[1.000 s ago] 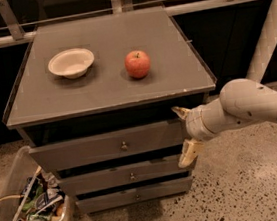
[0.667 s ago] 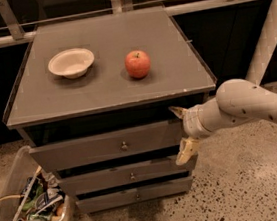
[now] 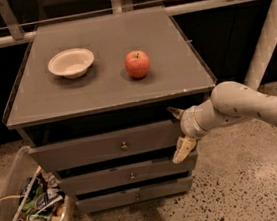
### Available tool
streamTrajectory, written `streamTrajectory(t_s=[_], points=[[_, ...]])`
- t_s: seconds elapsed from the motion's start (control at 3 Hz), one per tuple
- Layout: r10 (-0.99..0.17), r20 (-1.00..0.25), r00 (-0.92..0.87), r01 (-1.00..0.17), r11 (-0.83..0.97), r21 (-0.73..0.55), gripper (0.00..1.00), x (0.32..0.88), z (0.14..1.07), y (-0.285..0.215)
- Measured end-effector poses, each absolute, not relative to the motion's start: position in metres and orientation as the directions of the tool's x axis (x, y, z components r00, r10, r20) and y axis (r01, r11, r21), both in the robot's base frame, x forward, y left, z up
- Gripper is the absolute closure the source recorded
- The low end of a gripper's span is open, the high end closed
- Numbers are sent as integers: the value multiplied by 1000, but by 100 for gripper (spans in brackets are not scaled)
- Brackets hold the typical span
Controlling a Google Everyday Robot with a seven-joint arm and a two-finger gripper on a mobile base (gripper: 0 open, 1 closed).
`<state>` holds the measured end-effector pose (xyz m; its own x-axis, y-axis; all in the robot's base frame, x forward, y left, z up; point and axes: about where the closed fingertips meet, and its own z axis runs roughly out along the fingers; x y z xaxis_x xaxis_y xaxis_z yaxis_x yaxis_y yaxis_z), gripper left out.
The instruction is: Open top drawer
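Observation:
The top drawer (image 3: 97,146) is the widest grey-brown front under the cabinet top, with a small round metal knob (image 3: 124,146) at its centre. It looks closed, its front about level with the cabinet top's front edge. My gripper (image 3: 178,131) is at the drawer front's right end, well right of the knob. Its fingers are spread: one fingertip (image 3: 173,112) is at the front's upper edge, the other (image 3: 183,150) at its lower edge. The white arm (image 3: 243,104) reaches in from the right.
A white bowl (image 3: 71,63) and a red apple (image 3: 137,64) sit on the cabinet top (image 3: 175,78). Two narrower drawers (image 3: 131,176) lie below. A clear bin of packets (image 3: 31,201) stands on the floor at the left. A railing runs behind.
The gripper has shifted slightly left, closer along the top drawer's right end. The drawer has not moved.

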<state>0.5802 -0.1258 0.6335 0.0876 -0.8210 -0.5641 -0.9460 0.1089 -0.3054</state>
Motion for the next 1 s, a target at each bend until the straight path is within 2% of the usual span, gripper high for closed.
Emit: streamTrajectory(t_s=[0.33,1.0], points=[[-821,-564,88,-946,109,-305,18,580,633,-126],[-816,-573,82,-949,113,-296,65,579,636,-128]])
